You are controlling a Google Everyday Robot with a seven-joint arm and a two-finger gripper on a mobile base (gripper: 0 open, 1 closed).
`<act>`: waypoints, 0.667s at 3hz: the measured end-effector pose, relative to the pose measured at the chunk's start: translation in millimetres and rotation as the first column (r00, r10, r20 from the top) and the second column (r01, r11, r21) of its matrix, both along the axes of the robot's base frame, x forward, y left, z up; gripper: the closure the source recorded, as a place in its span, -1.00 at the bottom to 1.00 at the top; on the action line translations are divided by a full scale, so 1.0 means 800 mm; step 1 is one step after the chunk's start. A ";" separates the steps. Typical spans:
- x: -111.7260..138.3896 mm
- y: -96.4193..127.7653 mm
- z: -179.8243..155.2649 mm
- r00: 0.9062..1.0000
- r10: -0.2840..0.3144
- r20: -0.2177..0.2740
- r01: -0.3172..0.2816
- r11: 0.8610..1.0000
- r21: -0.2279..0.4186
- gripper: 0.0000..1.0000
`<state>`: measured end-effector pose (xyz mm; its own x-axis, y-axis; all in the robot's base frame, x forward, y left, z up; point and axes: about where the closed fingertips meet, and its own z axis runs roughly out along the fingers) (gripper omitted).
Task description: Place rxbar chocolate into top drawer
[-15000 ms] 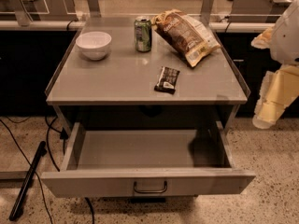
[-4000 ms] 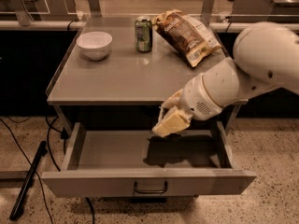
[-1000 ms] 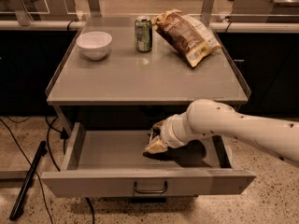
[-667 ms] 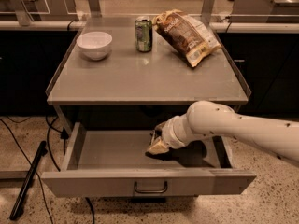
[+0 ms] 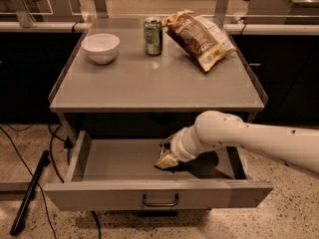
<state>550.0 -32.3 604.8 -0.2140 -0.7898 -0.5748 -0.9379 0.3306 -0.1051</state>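
Observation:
The top drawer (image 5: 99, 197) of the grey metal cart is pulled wide open, and its dark bar handle (image 5: 160, 201) sits at the centre of the front panel. My gripper (image 5: 167, 160) is reaching down inside the drawer, near the middle of its floor, at the end of my white arm (image 5: 249, 138), which comes in from the right. The rxbar chocolate does not show. It is not on the cart top, and my gripper and its shadow hide the drawer floor beneath them.
On the cart top (image 5: 149, 83) stand a white bowl (image 5: 100, 47) at the back left, a green soda can (image 5: 152, 36) at the back centre and a large chip bag (image 5: 197, 38) at the back right. A black pole (image 5: 30, 190) and cables lie on the floor at left.
The rxbar, on the cart top 15 s ago, is gone from there. My arm has come down from the cart's front edge into the drawer. Over the last second it has barely moved.

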 end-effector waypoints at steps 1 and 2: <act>0.000 0.000 0.000 1.000 0.000 0.000 0.000 1.000 0.000 0.65; 0.000 0.000 0.000 1.000 0.000 -0.001 0.000 1.000 0.000 0.17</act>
